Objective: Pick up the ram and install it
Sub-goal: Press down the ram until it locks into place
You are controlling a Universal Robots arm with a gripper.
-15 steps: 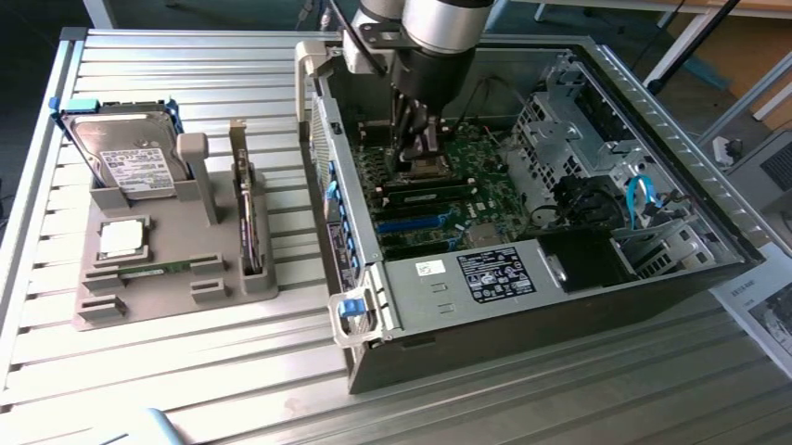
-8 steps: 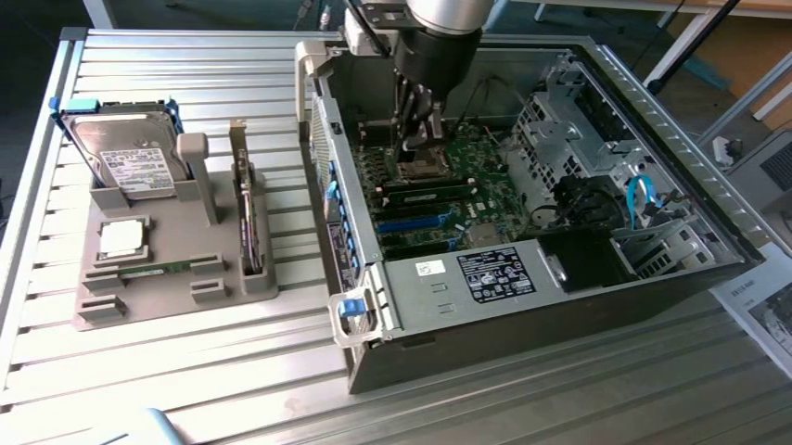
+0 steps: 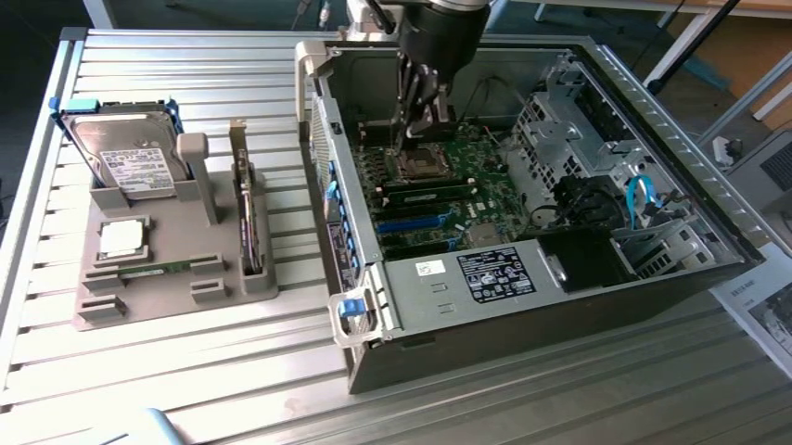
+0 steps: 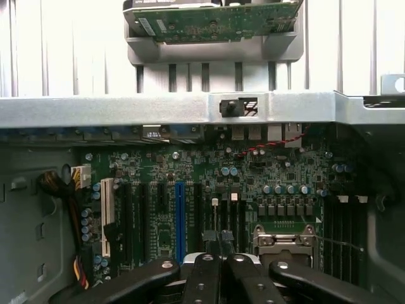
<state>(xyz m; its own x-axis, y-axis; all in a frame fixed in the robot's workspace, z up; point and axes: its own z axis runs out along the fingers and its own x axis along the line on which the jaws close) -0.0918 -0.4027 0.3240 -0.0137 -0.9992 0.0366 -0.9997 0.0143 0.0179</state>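
Ram (image 3: 155, 270), as far as I can make out, is the thin green stick standing on its long edge in the grey holder (image 3: 173, 306) on the worktop (image 3: 185, 389), just beside the square silver processor (image 3: 122, 238). I judge it light, stiff and fragile, so I would pinch it by its long bare edges, clear of chips and contacts. My claw (image 3: 415, 139) is clenched on nothing I can see, well apart from the stick, inside the open computer case (image 3: 693, 185) above the motherboard (image 4: 272, 171).
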